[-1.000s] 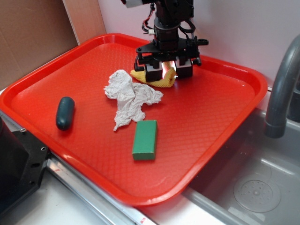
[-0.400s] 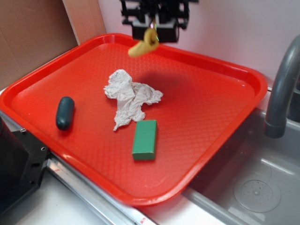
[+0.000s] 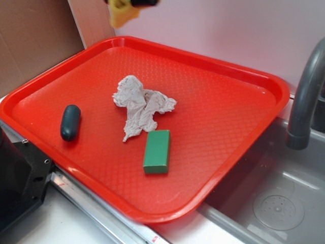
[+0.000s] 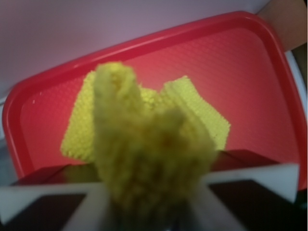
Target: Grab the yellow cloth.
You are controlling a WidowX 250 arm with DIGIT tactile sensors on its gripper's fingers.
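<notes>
Wrist view: end effector (image 4: 154, 211) clamped on the cloth (image 4: 144, 159), which bunches up between the jaws. Exterior: cloth (image 3: 121, 12) hangs well above the tray (image 3: 264, 81), over its far rim. Grab looks done; next just hold the grip.

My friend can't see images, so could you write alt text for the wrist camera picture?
Close-up of a bunched yellow cloth pinched in the gripper, filling the middle of the frame and hanging above a red tray. A pale wall lies beyond the tray's far rim.
</notes>
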